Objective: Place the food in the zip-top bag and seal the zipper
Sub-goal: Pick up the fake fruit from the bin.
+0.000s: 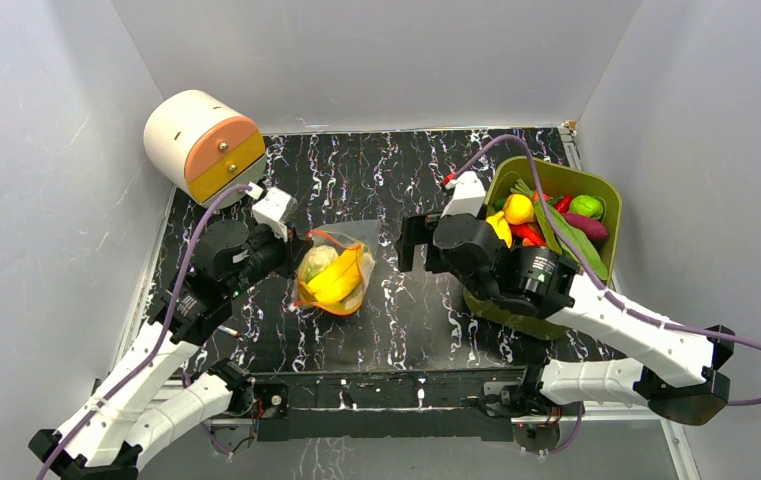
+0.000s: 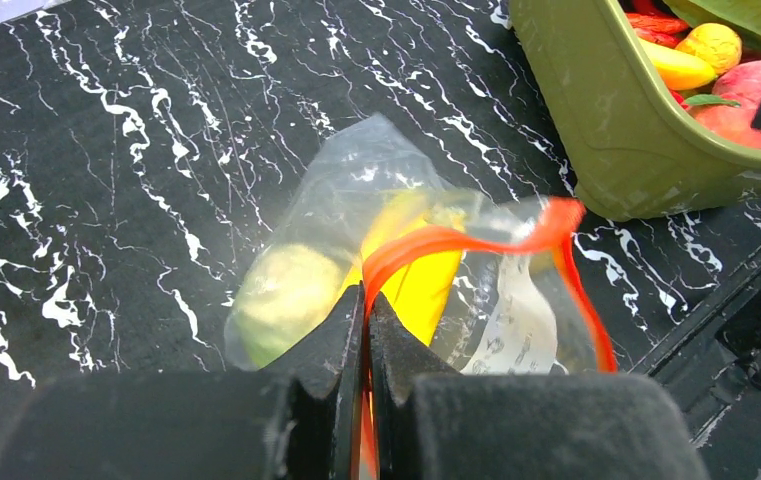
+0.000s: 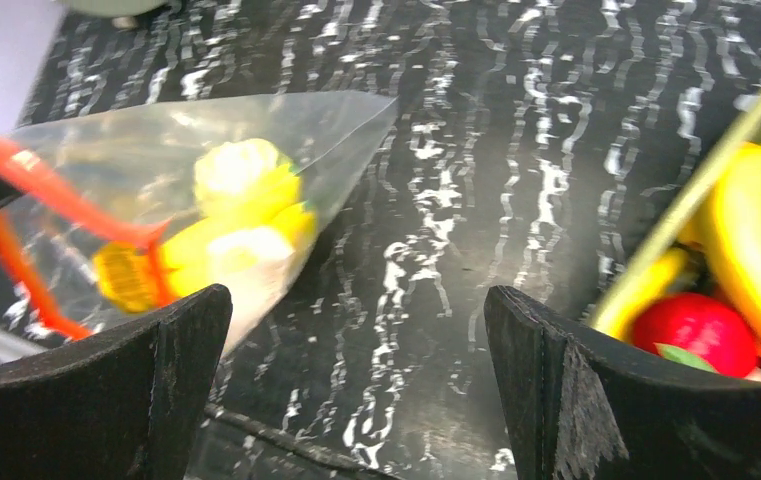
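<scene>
L gripper [image 2: 366,300] is pinching the zipper [image 2: 456,240] of the zip-top bag [image 1: 348,236], fingers nearly closed w/ the red-orange strip running btwn them. The bag is hanging from it above the black marbled table [image 1: 406,330], holding a yellow banana [image 1: 341,282] and a pale green round fruit [image 2: 286,295]. R gripper [image 3: 356,330] is hovering w/ fingers spread wide, gripping nothing, btwn the bag and the olive-green tub [image 1: 554,176], which is carrying more food [image 1: 519,208].

Risks, as I'm judging them:

- **Open mouth:** past the pinch the strip is looping apart in the L wrist view, so the mouth is looking unsealed.
- **Slipping grip:** it's a thin, slick strip in a narrow grip. W/ any sideways pull it's prob. slipping out, or the whole bag is swinging along, since nothing is anchoring the other end.
- **Spill:** if the L arm is lifting w/ the mouth open and tilted, the banana is likely rolling out.
- **R gripper's approach:** coming in this wide, it could be catching crinkly film instead of the strip, or bumping the tub rim close by.
- **Aiming:** I can't tell where the zipper's far end is lying, and the clear film is making the bag's edges hard to read, so aiming a second grasp is partly guesswork.
</scene>
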